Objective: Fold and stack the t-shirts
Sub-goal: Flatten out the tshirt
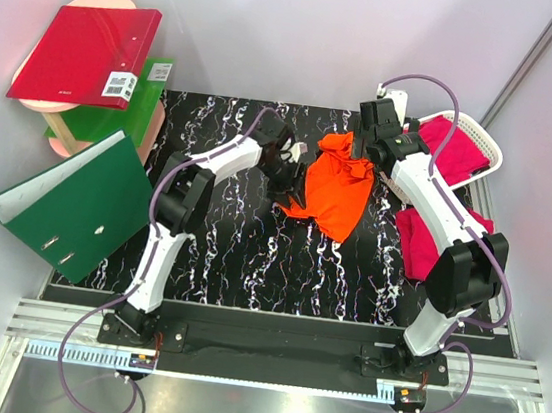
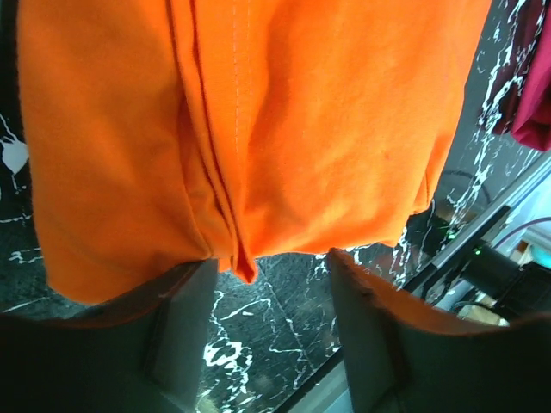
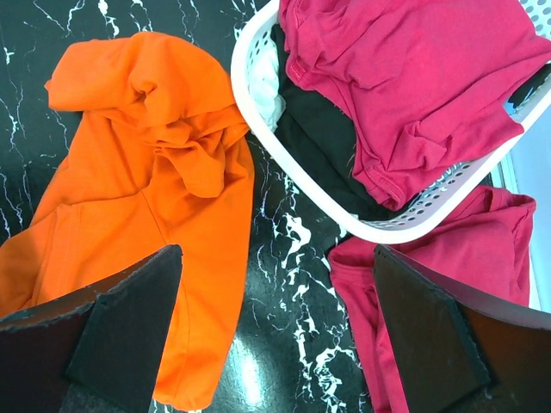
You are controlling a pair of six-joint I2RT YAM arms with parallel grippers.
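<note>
The orange t-shirt lies crumpled on the black marbled table, between the two grippers. My left gripper is at the shirt's left edge. In the left wrist view it is open, with the orange cloth just past its fingertips and bare table between the fingers. My right gripper is open and empty above the shirt's right side. In the right wrist view it hangs over the table between the orange shirt and a magenta shirt on the table. Another magenta shirt lies in the basket.
The white lattice basket stands at the back right and also holds dark cloth. The magenta shirt on the table lies partly under my right arm. A red binder and green binders lean at the left.
</note>
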